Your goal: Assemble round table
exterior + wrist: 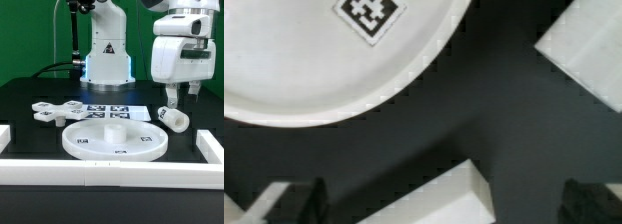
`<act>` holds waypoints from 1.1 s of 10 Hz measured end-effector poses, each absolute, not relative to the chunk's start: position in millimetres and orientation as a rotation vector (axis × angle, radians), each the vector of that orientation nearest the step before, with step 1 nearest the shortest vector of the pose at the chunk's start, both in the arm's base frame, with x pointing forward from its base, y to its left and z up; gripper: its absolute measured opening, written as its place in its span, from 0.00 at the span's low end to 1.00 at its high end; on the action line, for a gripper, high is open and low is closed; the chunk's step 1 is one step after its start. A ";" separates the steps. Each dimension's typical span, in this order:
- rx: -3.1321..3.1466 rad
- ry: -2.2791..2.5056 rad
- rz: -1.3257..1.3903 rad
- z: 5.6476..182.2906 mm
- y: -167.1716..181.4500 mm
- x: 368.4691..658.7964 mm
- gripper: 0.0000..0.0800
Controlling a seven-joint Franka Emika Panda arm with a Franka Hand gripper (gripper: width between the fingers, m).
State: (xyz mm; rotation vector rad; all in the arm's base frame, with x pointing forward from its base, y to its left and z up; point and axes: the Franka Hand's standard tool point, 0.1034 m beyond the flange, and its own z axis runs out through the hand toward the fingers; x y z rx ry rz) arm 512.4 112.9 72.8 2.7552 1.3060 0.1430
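Observation:
The large rimmed round disc (112, 139) lies flat at the front middle of the black table; its rim and one tag show in the wrist view (313, 70). The cross-shaped base piece (57, 111) lies at the exterior view's left. The short cylindrical leg (173, 119) lies on its side at the exterior view's right of the disc. My gripper (179, 97) hangs open above the end of the right border rail without touching it. In the wrist view, the end of that rail shows as a white shape between the spread fingers (283, 202) of the gripper (438, 208).
The marker board (115, 111) lies behind the disc. White border rails run along the front (100, 170) and the right (211, 146). The robot base (107, 55) stands at the back. A white edge (589, 60) shows in the wrist view beyond the disc.

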 end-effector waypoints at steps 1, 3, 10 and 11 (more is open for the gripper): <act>2.755 1.306 0.143 72.8 112.9 512.4 0.81; 2.755 1.307 0.143 72.8 113.2 512.3 0.81; 2.637 1.477 0.056 54.4 15.6 532.9 0.81; 2.649 1.457 0.060 55.0 17.9 533.0 0.81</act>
